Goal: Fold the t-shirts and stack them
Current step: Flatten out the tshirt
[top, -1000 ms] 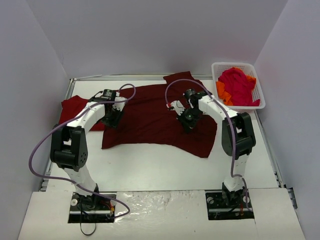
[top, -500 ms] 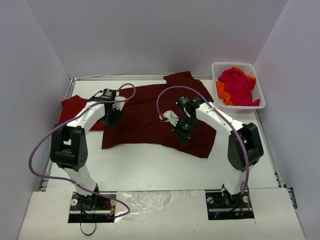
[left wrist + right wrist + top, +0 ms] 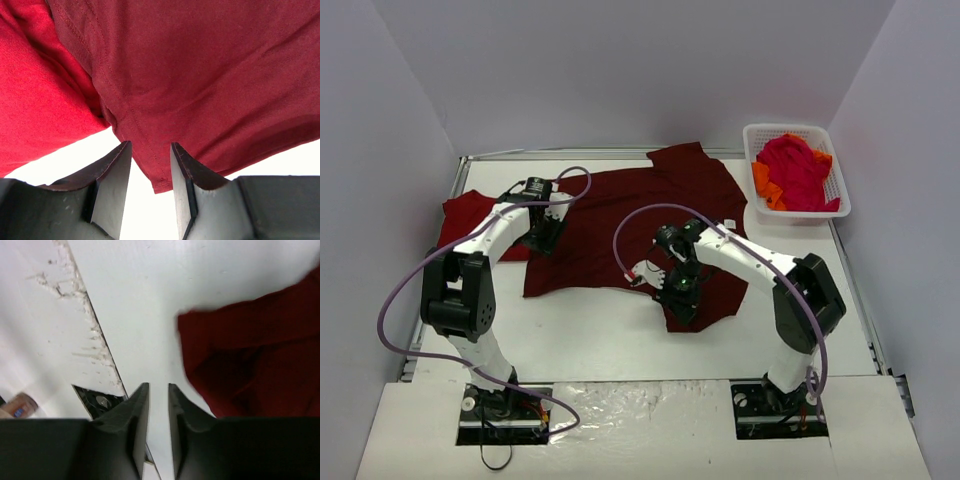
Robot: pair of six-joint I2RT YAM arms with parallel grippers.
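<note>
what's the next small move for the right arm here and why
Probably lift the right gripper straight up and clear. Its jaws stand slightly apart with nothing between them, and the edge of the maroon t-shirt lies bunched just beside it, so a sideways move might drag that fold.

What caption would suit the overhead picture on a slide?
Left gripper and right gripper at a dark maroon t-shirt on the table; more shirts wait in a white basket.

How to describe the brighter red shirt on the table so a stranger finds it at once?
Look at the white table, at its left edge. The bright red shirt lies there, partly under the large maroon shirt; it is lighter.
</note>
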